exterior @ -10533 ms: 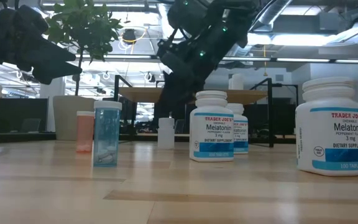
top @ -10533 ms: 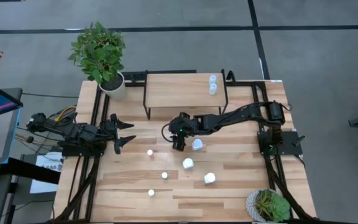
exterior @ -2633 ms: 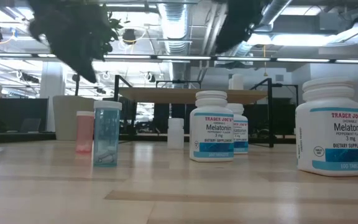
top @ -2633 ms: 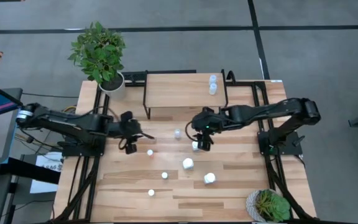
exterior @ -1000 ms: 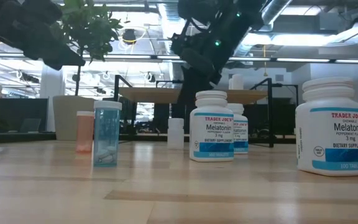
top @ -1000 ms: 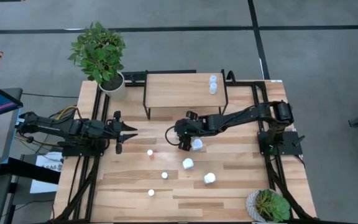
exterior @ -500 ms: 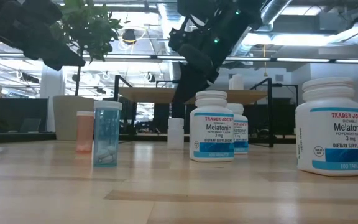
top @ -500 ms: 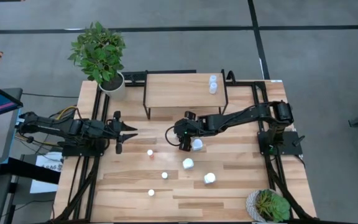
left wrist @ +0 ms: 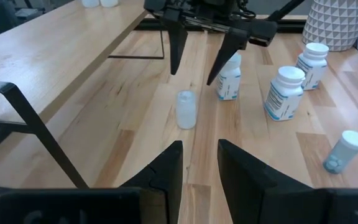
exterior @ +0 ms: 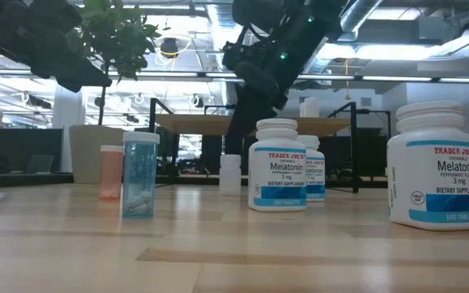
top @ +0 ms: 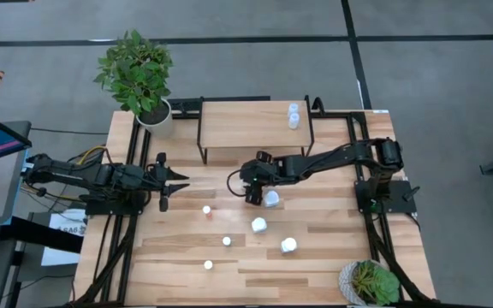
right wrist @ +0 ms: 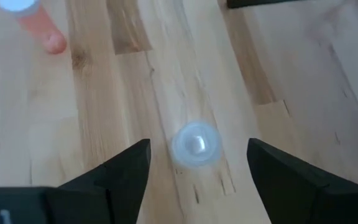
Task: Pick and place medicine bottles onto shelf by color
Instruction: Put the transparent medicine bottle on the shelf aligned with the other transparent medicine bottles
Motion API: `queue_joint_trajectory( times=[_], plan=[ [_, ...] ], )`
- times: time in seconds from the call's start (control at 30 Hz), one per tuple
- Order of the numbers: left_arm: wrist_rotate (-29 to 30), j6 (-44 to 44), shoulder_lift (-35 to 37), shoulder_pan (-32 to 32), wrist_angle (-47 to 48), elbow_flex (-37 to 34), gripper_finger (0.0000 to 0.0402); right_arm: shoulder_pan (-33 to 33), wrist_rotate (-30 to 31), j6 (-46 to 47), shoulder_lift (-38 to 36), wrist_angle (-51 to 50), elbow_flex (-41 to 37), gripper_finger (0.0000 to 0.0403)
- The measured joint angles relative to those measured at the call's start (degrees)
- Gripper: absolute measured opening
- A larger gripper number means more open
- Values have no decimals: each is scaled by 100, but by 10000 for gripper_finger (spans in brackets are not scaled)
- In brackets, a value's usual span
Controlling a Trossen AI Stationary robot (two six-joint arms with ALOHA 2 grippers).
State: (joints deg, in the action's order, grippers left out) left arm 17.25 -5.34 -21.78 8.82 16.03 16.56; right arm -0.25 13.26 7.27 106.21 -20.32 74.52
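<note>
Right pincer [right wrist: 194, 163], fingers spread, hangs over the small pale translucent bottle [right wrist: 194, 144], mid-frame; best lowered centred before pinching.

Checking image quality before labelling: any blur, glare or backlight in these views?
Right wrist view: the small clear bottle under the open right gripper is soft-edged, as is the orange bottle. Low view: bright ceiling lights leave both arms as dark silhouettes; the white melatonin bottle reads sharp. Left wrist view: evenly lit, crisp.

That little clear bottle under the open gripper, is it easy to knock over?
Probably. The small translucent bottle stands upright, tall and narrow, so a nudge from the right gripper might tip it. It looks round and smooth, so once tipped it would likely roll.
</note>
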Motion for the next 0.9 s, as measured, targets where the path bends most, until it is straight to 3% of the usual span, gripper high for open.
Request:
queue_joint_trajectory(
  times=[0.9],
  plan=[
    [0,-2,-2,-2,9,2,89,-150,9,126,856,542,37,292]
  ],
)
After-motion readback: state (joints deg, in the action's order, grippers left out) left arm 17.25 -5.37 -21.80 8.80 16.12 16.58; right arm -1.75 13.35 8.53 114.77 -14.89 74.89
